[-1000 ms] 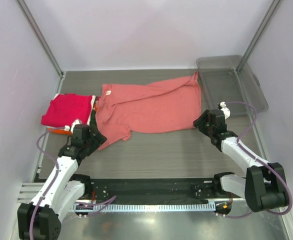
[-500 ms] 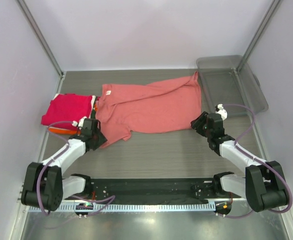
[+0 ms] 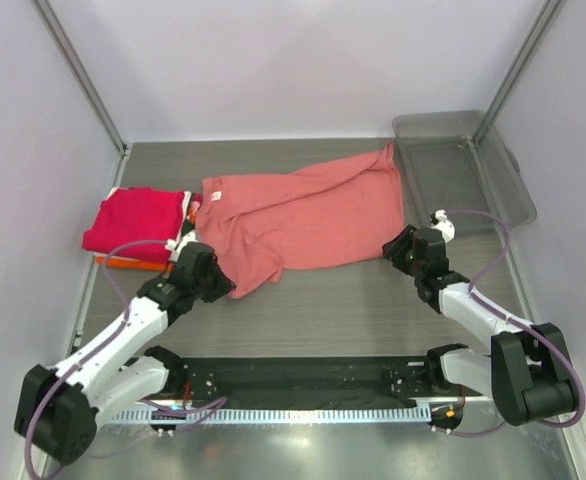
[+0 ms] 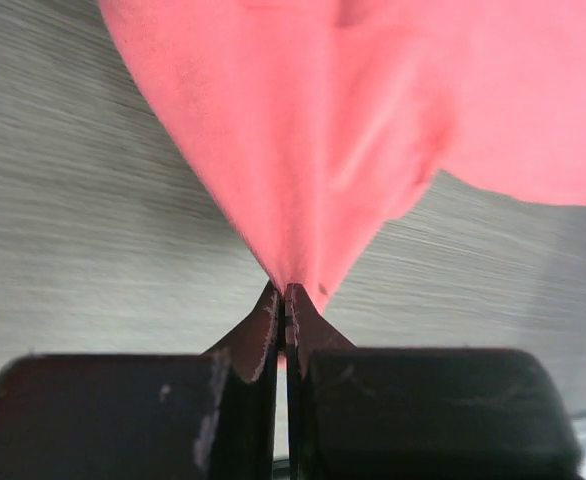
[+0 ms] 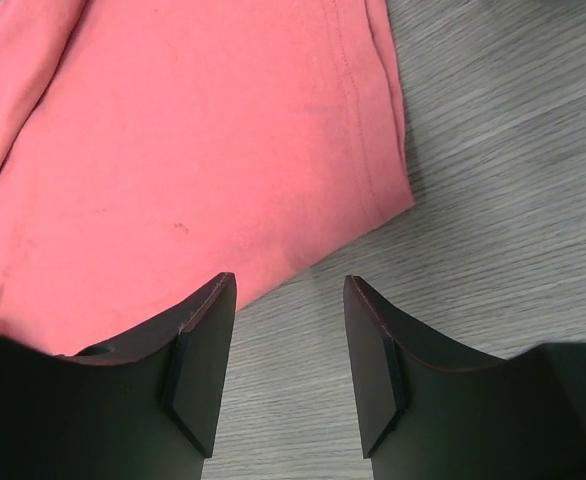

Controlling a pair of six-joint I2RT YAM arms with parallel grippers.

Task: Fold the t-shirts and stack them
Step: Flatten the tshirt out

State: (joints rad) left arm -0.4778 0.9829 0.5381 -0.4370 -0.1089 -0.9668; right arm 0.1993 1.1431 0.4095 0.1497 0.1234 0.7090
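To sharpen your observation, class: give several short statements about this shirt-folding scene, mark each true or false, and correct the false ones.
1. The left pincer is shut on a fold of the coral shirt. True.
2. The right pincer grips the coral shirt's hem. False: it stands open at the shirt's corner, gripping nothing.
3. The red shirt lies folded on top of the orange shirt. True.
4. The coral shirt lies inside the plastic bin. False: it lies spread on the table, beside the bin.
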